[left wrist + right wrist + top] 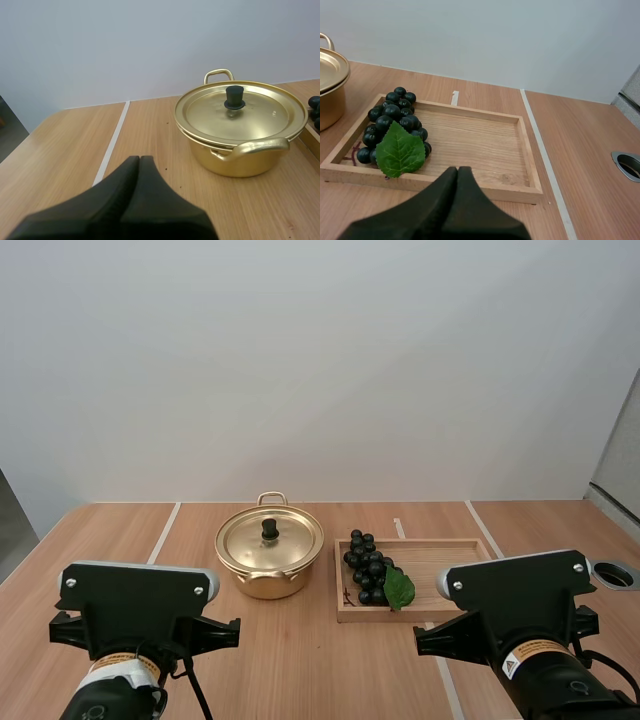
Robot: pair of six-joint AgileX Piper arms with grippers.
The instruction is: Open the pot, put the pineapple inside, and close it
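High view: the gold pot stands upright near the middle of the wooden table. Its lid sits flat on the rim, with a black knob at the centre. The far handle points toward the wall, and the left wrist view shows the near handle turned toward the arms.

The fruit on the table is a bunch of dark grapes. It lies at the left end of a shallow wooden tray, the end nearest the pot, with a green leaf on its near side. The tray lies just to the right of the pot, and a thin strip of table shows between them.

The left gripper hangs low over the table, nearer than the pot and a little to its left. Its fingers are pressed together into one dark wedge and hold nothing. The right gripper sits over the tray's near edge, to the right of the grapes. Its fingers are likewise closed against each other and hold nothing.

In the high view the left arm and right arm sit at the table's near side, well apart from each other.

White lines run across the tabletop. A round metal-rimmed hole is set into the table to the right of the tray.
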